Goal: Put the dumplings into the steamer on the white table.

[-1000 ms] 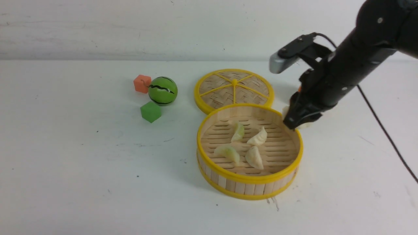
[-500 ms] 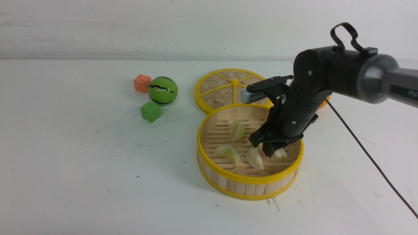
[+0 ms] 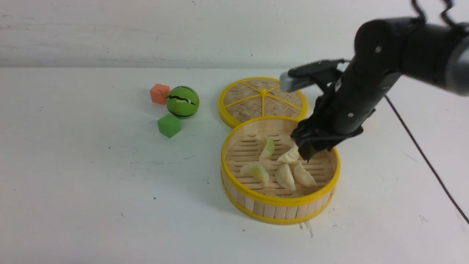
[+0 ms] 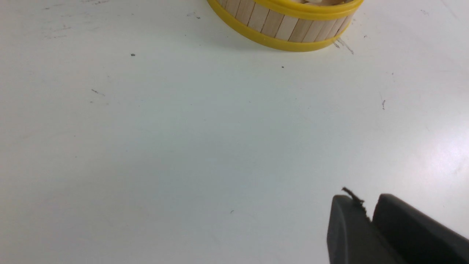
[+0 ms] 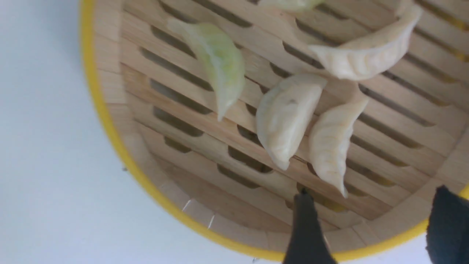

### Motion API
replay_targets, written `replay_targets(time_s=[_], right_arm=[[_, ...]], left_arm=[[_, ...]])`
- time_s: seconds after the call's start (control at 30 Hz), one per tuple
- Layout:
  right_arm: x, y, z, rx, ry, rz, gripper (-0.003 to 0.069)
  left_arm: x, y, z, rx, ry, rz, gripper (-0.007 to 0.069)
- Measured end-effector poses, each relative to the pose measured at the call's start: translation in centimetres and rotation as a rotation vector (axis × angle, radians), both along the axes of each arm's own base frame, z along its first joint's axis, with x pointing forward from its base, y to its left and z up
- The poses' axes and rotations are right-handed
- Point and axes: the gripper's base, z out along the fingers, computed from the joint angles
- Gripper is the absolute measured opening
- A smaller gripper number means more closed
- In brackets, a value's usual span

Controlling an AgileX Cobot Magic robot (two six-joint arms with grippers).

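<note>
Dumplings [image 3: 285,177] lay right of centre, one slanting down-right, beneath right gripper's parted, empty fingers [image 5: 307,231].

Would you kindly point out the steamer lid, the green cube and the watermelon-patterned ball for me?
Steamer lid [image 3: 263,92]: front view, on its central knob.
Green cube [image 3: 169,125]: front view, mid-body.
Watermelon-patterned ball [image 3: 183,102]: front view, middle of its striped surface.

A white tabletop [image 3: 110,190] is marked by small dark scuffs and specks. On it are set the round steamer [image 3: 280,201] and, just behind, a woven lid [image 3: 242,104] with yellow spokes. Farther left, a green ball [image 3: 183,102] striped in black is seen—an orange block [image 3: 159,94] placed beside it, a green block [image 3: 169,125] placed nearer the front.
</note>
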Motion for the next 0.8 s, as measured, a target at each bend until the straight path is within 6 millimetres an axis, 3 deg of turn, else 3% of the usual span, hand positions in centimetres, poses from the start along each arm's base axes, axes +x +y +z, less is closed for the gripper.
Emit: replay_targets(time_s=[0.03,0.07,0.17,0.23,0.33,0.4,0.43,0.57,0.8], right_arm=[[-0.2,-0.1,0.3,0.003,-0.008,0.002,0.0372],[-1.4,-0.5,2.9,0.030,-0.063,0.004,0.0312],[-4.1,-1.6,6.4,0.069,-0.155,0.010,0.0189],[-5.5,-2.2,7.5,0.083,-0.191,0.013,0.0129],[-9.2,-3.8,8.8,0.118,-0.274,0.004,0.0006],[-10.2,-4.2,8.5,0.126,-0.291,-0.001,-0.0013],[-12.0,-5.0,8.4,0.145,-0.330,-0.009,-0.0021],[-15.5,-6.5,8.1,0.182,-0.416,-0.025,-0.0021],[-19.9,-8.4,8.6,0.239,-0.554,-0.038,-0.0020]], left_arm=[[0.0,0.0,0.0,0.000,0.000,0.000,0.0099],[0.0,0.0,0.0,0.000,0.000,0.000,0.0101],[0.0,0.0,0.0,0.000,0.000,0.000,0.0102],[0.0,0.0,0.0,0.000,0.000,0.000,0.0104],[0.0,0.0,0.0,0.000,0.000,0.000,0.0110],[0.0,0.0,0.0,0.000,0.000,0.000,0.0111],[0.0,0.0,0.0,0.000,0.000,0.000,0.0112],[0.0,0.0,0.0,0.000,0.000,0.000,0.0113],[0.0,0.0,0.0,0.000,0.000,0.000,0.0123]])
